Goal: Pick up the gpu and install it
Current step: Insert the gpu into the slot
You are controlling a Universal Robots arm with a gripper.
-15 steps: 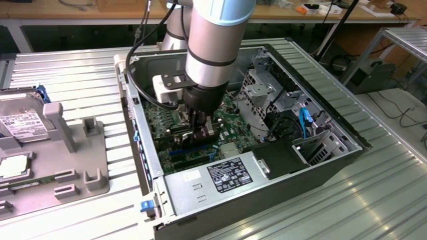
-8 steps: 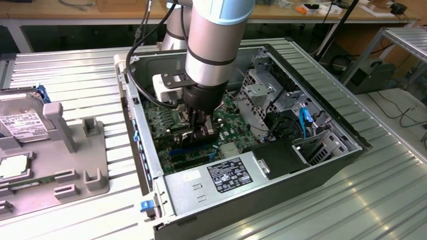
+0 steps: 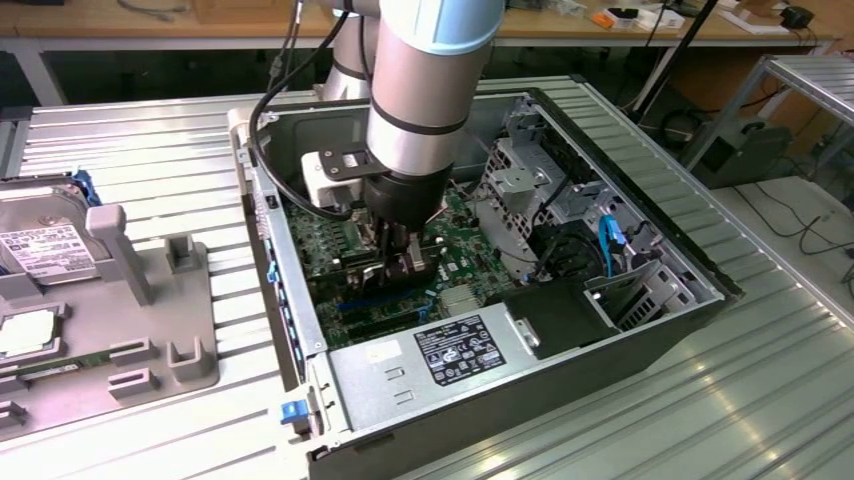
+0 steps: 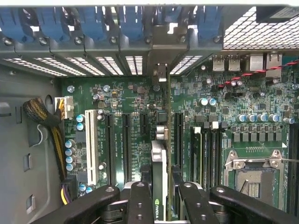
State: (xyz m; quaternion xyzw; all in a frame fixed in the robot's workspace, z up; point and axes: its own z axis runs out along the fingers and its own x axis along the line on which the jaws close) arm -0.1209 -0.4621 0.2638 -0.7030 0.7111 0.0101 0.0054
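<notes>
One gpu (image 4: 159, 177) sits edge-on between my claw (image 4: 161, 200) fingers, pinched along its top edge, down inside the case (image 3: 641, 330) over the motherboard (image 4: 121, 100) slots. I judge it light, stiff and thin, but fragile: grip the board edges, never the components. Its bracket (image 4: 161, 74) points toward the rear slot covers (image 4: 93, 21).

One camera stands off the arm, high up and a bit back. It looks down at a slant on the open black computer case (image 3: 534, 330) lying on the ribbed metal table (image 3: 160, 150). The other camera sits on the wrist, very near, looking straight down into the case past the black gripper (image 4: 161, 198). Both see the green circuit board (image 3: 461, 265) (image 4: 126, 93) inside.
</notes>
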